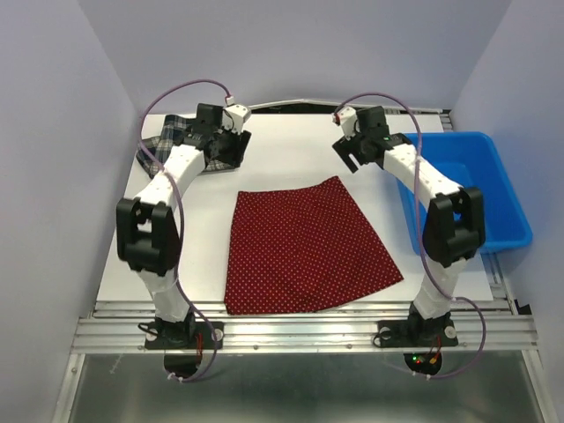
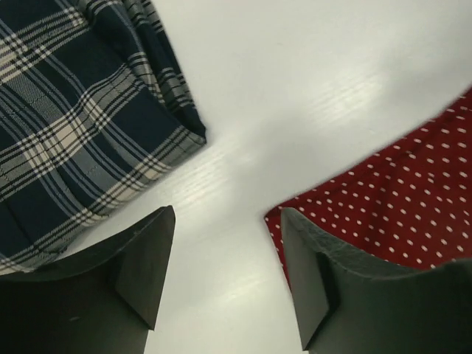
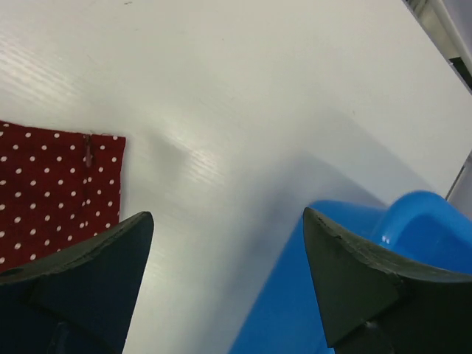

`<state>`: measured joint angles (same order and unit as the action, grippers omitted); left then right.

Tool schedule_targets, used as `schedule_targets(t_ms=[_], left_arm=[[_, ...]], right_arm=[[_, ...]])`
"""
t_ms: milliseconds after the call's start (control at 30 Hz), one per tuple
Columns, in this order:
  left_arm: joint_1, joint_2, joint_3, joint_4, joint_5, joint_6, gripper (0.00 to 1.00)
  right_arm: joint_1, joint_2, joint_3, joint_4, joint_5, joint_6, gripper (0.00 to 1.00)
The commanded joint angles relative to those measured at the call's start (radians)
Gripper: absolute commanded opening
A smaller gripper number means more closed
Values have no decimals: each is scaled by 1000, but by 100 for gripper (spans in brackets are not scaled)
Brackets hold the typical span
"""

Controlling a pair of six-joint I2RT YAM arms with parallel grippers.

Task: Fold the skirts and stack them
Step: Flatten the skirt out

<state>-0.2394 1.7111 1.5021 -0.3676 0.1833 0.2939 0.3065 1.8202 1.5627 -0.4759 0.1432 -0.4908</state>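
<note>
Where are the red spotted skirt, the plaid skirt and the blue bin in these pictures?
red polka-dot skirt (image 1: 304, 251), top view, middle of the spread cloth.
plaid skirt (image 2: 66, 133), left wrist view, on a navy-and-white check of its cloth.
blue bin (image 1: 511, 189), top view, on its right-hand wall.

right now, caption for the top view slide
Red polka-dot skirt flat at centre, plaid skirt bunched far left, blue bin right
</note>
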Motion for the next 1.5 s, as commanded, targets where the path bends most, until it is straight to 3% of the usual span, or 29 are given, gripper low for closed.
schedule_targets(t_ms=[0,133,267,400,533,700,933,1100,1233,1267,1333,1367,1433,1467], left_arm=[[77,62,225,-7,-64,-47,72],[92,0,202,-10,-41,-10,72],[91,-132,-40,13,72,34,70],[80,-202,-190,-34,183,76,58],[16,-206,-299,-91,239,134,48],[-112,-136,-379,-125,180,168,42],[-121,143,-303,-139,133,125,35],[-118,375,-9,-183,74,122,33],[-121,678,421,-313,70,123,33],[-123,740,649,-385,80,123,33],[-132,893,882,-444,81,128,34],[-133,933,1072,-470,90,128,39],[-140,935,1126,-440,102,126,45],[-140,896,1033,-356,110,122,50]], right_arm=[[-9,54,259,56,78,40,88],[-9,68,326,-102,-42,55,85],[-9,4,214,-208,-197,25,77],[-9,-24,96,-309,-310,-26,67],[-9,-16,-16,-357,-358,-57,65],[-9,24,-130,-331,-329,-106,61],[-9,44,-311,-285,-283,-169,57],[39,42,-391,-390,-303,-190,52],[138,-19,-454,-455,-364,-175,50],[166,-35,-458,-469,-398,-169,51],[256,-68,-445,-513,-450,-157,53],[282,-70,-425,-535,-527,-140,55],[321,-64,-333,-598,-629,-123,57],[321,-61,-294,-613,-713,-97,57]])
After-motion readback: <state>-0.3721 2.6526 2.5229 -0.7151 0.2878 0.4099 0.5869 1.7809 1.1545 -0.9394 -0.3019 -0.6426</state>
